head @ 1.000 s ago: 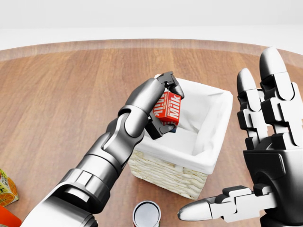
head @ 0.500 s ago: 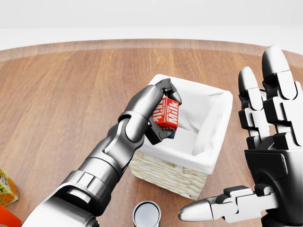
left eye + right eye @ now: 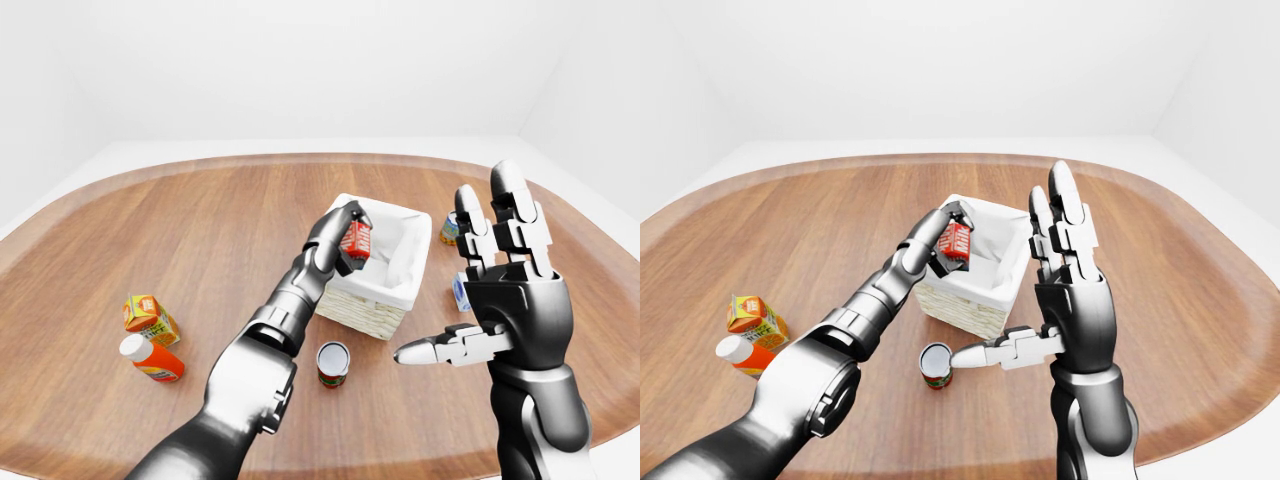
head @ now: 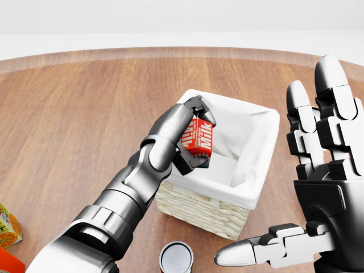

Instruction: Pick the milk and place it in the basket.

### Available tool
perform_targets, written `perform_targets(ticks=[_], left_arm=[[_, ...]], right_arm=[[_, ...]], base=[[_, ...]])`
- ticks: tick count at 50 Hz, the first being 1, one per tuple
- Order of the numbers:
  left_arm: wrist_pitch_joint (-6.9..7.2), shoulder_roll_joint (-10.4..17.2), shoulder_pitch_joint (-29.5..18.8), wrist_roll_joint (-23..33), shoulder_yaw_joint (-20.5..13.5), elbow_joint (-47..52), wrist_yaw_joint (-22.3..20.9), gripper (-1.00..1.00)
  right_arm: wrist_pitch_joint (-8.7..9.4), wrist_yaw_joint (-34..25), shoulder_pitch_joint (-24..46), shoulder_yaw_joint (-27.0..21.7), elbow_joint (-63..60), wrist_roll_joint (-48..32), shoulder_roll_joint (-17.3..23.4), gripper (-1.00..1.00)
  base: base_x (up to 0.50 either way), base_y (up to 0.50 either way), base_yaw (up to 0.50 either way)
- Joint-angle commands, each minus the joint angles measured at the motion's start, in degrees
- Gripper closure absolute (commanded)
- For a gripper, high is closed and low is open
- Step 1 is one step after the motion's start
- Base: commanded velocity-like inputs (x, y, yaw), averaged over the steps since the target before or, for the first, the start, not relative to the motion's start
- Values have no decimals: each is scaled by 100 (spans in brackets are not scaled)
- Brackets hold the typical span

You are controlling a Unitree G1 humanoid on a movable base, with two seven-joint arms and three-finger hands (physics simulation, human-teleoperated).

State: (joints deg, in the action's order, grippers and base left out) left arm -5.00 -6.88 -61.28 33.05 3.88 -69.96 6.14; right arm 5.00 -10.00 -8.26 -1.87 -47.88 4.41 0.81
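A plain white room surrounds a large rounded wooden table [image 3: 200, 230], and near its middle stands a wicker basket [image 4: 199, 207] lined with white cloth.

The milk [image 4: 197, 137], a small red carton with white lettering, hangs above the basket's opening, just inside the left rim in the head view and clear of the cloth floor. The left hand [image 4: 190, 136] has it pinched, fingers [image 4: 200, 108] curled over the top and the thumb tucked under the bottom edge, so the carton sits tilted in the grasp and not upright. The right hand [image 4: 318, 187] stands to the right of the basket, fingers spread wide and pointing up, thumb sticking out sideways, holding nothing.

Farther out, a tin can [image 3: 333, 362] stands just below the basket in the left-eye view, an orange juice carton [image 3: 147, 316] and an orange bottle [image 3: 151, 358] lie well off to the left, and another can [image 3: 450, 228] and a small blue-and-white carton [image 3: 461, 292] show partly behind the right hand.

The risk I see is the closeness to the left rim: released here, the tilted carton could catch the folded cloth edge and tip out onto the table, or the knuckles could nudge the light basket sideways
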Motion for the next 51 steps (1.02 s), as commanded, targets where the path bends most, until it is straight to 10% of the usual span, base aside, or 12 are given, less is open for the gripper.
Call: perform_targets(ticks=[1, 4, 5, 37, 51], left_arm=[[0, 9, 11, 67, -23, 28, 241, 100], [0, 8, 7, 106, -13, 10, 270, 100], [0, 16, 2, 137, -5, 4, 323, -100], [0, -31, 75, -222, -16, 863, 42, -100], [0, 147, 337, -1212, -237, 1734, -442, -100]], right_arm=[[0, -1, 3, -9, 1, 1, 1, -100], [0, 2, 6, -14, -18, 5, 0, -100], [0, 3, 6, -14, -18, 3, 0, -100], [0, 1, 8, -7, 38, -6, 0, -100], [0, 7, 13, 2, 62, -18, 0, -100]], base=[[0, 0, 0], [0, 0, 0], [0, 0, 0], [0, 0, 0], [0, 0, 0]])
